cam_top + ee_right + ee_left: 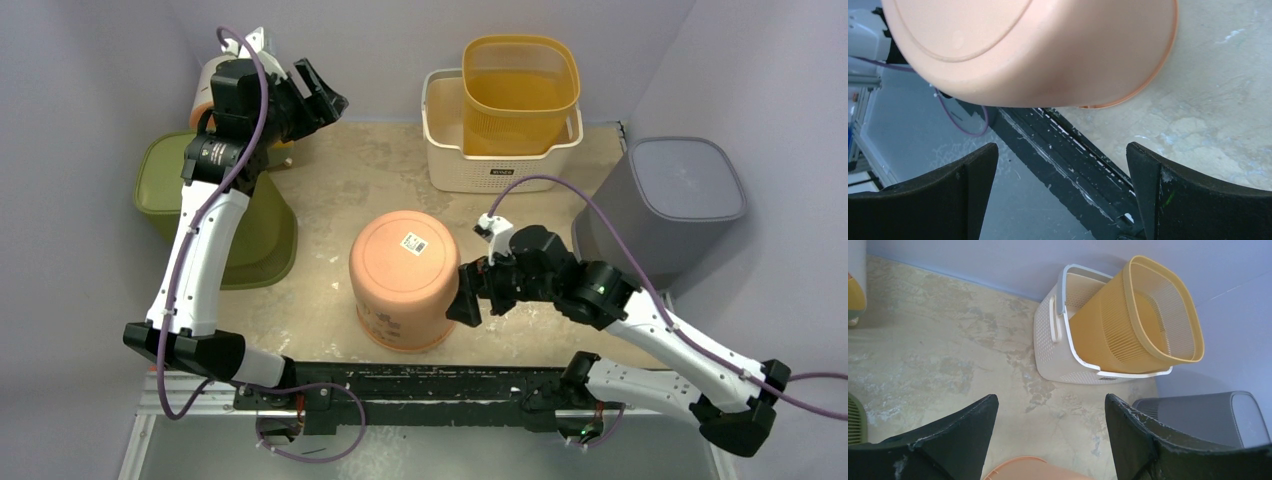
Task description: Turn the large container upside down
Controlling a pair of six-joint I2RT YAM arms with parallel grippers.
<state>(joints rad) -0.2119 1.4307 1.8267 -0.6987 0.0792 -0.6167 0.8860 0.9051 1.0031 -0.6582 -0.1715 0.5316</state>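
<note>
Since the peach container (pixel 404 275) stands base-up, the flip looks done; the right gripper (pixel 466 298) beside it and the far left gripper (pixel 325 92) both gape empty.

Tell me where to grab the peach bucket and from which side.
Grip the bucket by its rim, coming from the right, where the open right gripper faces it. It stands bottom up, and its smooth round wall looks too wide for the jaws; the thin rim is likely the only pinchable edge.

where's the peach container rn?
The peach container sits base-up at the centre of the top view, green bin to its left, right hand by its right side.
</note>
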